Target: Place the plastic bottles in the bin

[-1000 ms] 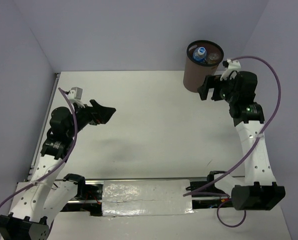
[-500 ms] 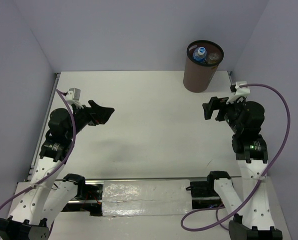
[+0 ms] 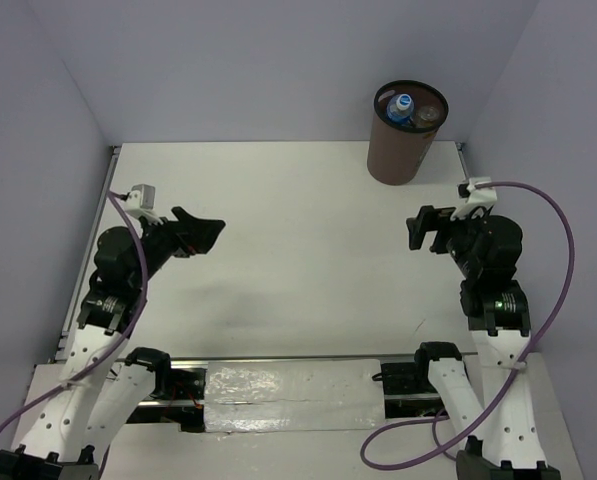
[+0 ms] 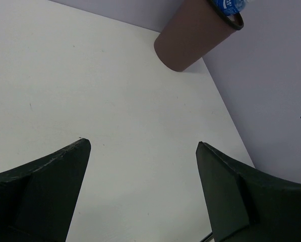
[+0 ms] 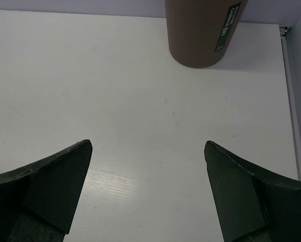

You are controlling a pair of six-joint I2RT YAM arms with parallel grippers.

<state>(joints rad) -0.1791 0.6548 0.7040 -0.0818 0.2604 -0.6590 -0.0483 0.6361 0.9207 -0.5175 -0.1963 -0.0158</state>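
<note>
Lab booth: lavender walls (image 3: 278, 60), white table (image 3: 278, 230)

The bin (image 3: 400, 158) is stood on the desk (image 3: 298, 200) at its far right corner, close to the back wall (image 3: 278, 70) and to the desk's right edge. The plastic bottles (image 3: 404, 106) are held inside the bin, up near its rim; their number cannot be told. The left arm (image 3: 118, 270) is set at the near left, and the left jaws are held over the left part of the desk, well apart from the bin. The right arm (image 3: 490, 262) is set at the near right, and the right jaws are held over the right part of the desk, on the near side of the bin and apart from it.
</note>
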